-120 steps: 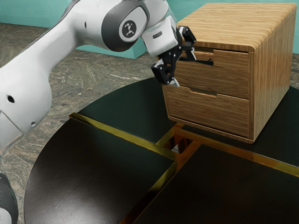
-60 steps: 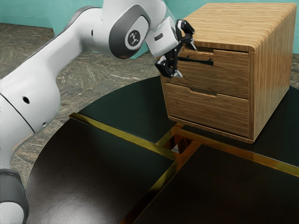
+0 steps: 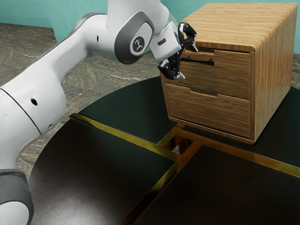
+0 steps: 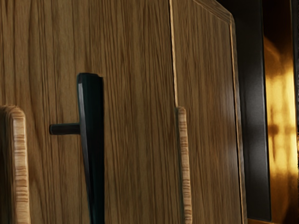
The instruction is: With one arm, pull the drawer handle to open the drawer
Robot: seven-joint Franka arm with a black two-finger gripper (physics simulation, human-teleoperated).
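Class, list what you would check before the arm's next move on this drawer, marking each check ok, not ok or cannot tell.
1. Pincer open: ok.
2. Pincer level with the black handle: ok.
3. Fingers on both sides of the handle: cannot tell.
4. Top drawer pulled out: not ok, its front sits flush.
5. Cabinet upright on the table: ok.

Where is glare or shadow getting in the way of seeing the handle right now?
Wrist view: the black handle reads crisp against evenly lit wood; the one bright gold glare patch sits beyond the cabinet's edge, well off it. Exterior view: the handle is a thin dark bar just below the shadowed lip of the cabinet top, its near end hidden by the gripper; no glare there.
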